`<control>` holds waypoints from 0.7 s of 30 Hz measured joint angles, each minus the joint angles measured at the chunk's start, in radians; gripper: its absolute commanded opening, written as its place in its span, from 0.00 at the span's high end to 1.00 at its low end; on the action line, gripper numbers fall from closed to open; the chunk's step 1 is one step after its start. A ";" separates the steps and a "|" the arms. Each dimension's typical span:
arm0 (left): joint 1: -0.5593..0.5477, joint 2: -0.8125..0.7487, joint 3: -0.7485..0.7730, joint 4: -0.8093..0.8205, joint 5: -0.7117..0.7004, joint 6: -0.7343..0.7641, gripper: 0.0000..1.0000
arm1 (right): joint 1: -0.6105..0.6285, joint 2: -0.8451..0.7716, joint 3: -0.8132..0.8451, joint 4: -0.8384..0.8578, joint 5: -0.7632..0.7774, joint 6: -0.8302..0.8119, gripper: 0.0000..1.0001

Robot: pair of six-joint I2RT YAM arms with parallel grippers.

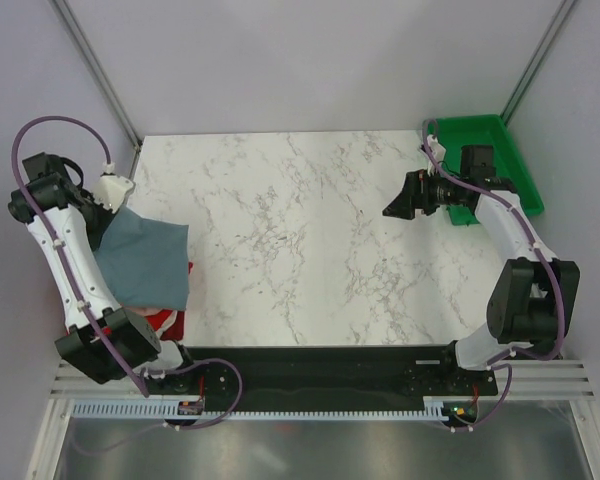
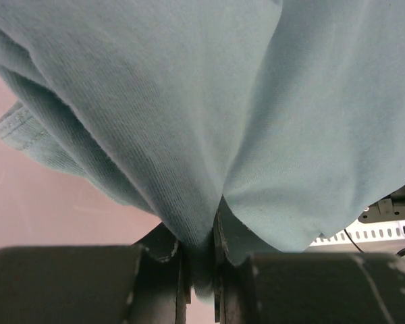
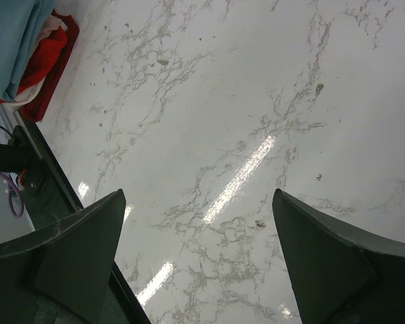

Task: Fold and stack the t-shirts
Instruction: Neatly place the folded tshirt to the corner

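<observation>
Blue-grey shirt (image 1: pixel 145 262), one; red shirt (image 1: pixel 166 321), one

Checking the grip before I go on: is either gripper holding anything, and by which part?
Left gripper pinches a bunched fold of the blue-grey shirt; which part cannot be told. Right gripper is open, empty.

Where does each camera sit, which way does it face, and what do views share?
Top external: above and behind, looking down at the table; both arms show.
Left wrist: faces the blue-grey shirt; left gripper shut on it.
Right wrist: faces down at the table; open right gripper frames it.
Shared: blue-grey shirt in all; red shirt in top and right wrist.
</observation>
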 measured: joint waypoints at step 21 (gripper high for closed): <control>0.002 0.272 -0.052 0.195 -0.201 -0.009 0.74 | 0.000 0.002 -0.026 0.054 0.005 0.039 0.02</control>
